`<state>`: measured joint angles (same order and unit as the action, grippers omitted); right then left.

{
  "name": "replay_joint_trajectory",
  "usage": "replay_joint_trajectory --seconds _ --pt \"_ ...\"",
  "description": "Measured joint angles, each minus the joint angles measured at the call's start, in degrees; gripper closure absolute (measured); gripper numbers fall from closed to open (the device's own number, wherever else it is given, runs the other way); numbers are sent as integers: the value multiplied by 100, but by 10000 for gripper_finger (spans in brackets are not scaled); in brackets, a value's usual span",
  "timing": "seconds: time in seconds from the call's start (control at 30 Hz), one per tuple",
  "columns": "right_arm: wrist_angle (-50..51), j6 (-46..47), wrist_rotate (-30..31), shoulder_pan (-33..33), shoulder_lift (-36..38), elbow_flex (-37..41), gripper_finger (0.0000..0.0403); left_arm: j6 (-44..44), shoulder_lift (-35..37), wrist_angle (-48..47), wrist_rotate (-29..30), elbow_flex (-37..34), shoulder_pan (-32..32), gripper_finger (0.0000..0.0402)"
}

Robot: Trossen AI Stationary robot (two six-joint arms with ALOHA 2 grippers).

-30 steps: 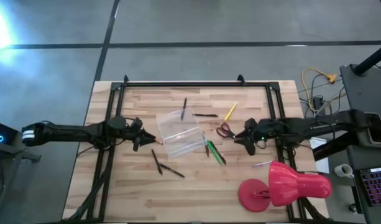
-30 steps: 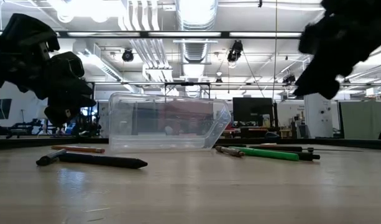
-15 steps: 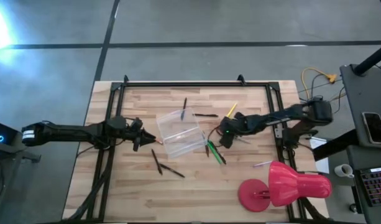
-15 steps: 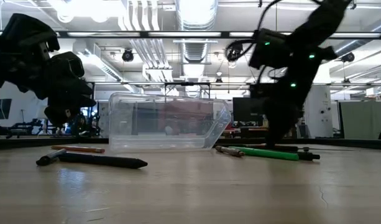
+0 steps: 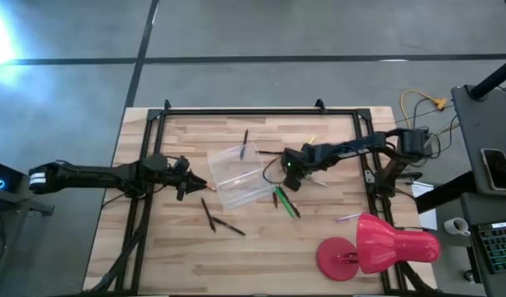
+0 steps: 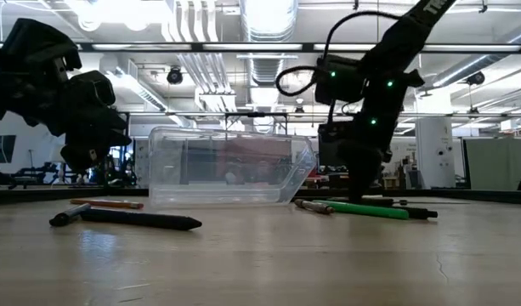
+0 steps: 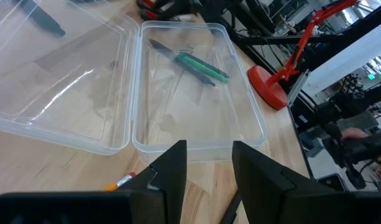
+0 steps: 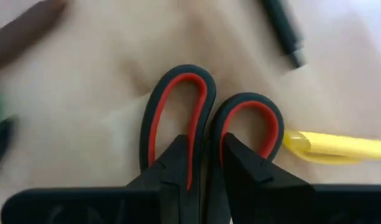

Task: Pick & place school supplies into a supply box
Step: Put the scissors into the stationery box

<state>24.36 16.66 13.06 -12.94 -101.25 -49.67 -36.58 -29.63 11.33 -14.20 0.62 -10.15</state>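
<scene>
One scissors [image 8: 209,134], two handle loops, beside one yellow pen [image 8: 339,147].

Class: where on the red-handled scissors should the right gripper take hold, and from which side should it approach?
Probably at the handles: the scissors lie flat, and their two loops meet in a narrow ridge. Coming from above, the right gripper can straddle that junction, clear of the yellow pen beside it.

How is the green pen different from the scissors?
The green pen is one long, thin, straight stick; the scissors have two rounded loop handles, black edged with red. The right gripper is right at the scissors, its fingers close together over the handles, while nothing touches the green pen. The left gripper waits open by the clear box. Both lie flat on the wooden table, outside the box.
</scene>
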Motion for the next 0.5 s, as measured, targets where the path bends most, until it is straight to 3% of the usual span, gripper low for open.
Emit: replay_joint_trajectory --seconds 0.2,0.37,0.5 --pt "149 42 -229 -454 434 -51 345 0 0 -2 0 1 0 288" --pt "-207 99 -617 -704 1518 -382 347 0 -2 0 0 -2 0 288" --pt "-625 -755 -1422 -705 1983 -680 353 0 0 0 0 -1 0 288"
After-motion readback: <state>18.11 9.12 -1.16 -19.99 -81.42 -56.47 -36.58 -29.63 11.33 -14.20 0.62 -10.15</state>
